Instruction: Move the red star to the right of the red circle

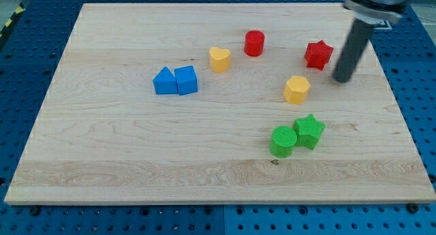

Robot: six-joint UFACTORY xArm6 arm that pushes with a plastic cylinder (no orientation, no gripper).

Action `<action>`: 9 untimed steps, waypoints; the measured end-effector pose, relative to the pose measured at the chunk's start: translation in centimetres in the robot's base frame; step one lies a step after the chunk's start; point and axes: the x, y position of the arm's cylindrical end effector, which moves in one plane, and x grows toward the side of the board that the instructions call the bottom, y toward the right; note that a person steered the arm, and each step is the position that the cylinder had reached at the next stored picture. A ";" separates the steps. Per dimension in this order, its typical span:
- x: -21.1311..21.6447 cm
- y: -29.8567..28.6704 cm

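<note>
The red star (318,54) lies near the view's upper right of the wooden board. The red circle (254,43) stands to its left, a little higher in the view, with a clear gap between them. My tip (340,79) rests on the board just right of and slightly below the red star, close to it but apart. The rod slants up toward the view's top right corner.
A yellow heart (219,59) lies left of the red circle. A yellow hexagon (296,89) lies below the red star. A green circle (283,141) touches a green star (309,131). A blue triangle (164,81) touches a blue cube (185,80). The board's right edge (402,112) is near.
</note>
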 end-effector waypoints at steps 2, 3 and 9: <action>-1.8 3.0; -2.4 -2.4; -5.7 -8.1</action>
